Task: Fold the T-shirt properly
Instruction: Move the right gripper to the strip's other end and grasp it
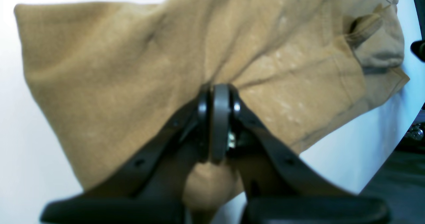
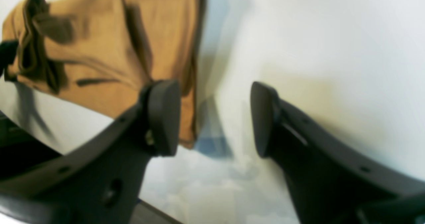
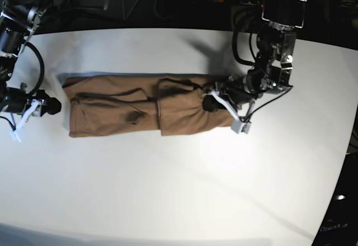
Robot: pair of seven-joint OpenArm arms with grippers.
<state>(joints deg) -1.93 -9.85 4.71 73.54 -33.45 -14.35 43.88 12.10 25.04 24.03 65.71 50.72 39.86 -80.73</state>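
The left end effector (image 1: 219, 124) is clamped on the T-shirt (image 3: 134, 112) at its right end. The right end effector (image 2: 215, 117) stands apart over the white surface (image 3: 179, 190), seemingly just left of the cloth.

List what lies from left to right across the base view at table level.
Open right gripper at the left table edge → tan-brown cotton T-shirt, folded into a long band → left gripper, shut on the shirt's right end → bare white table.

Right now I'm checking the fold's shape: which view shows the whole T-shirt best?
The base view: the T-shirt lies there as one long band. The left wrist view shows most of the shirt, but not all of it; the right wrist view, much of it with its folds.
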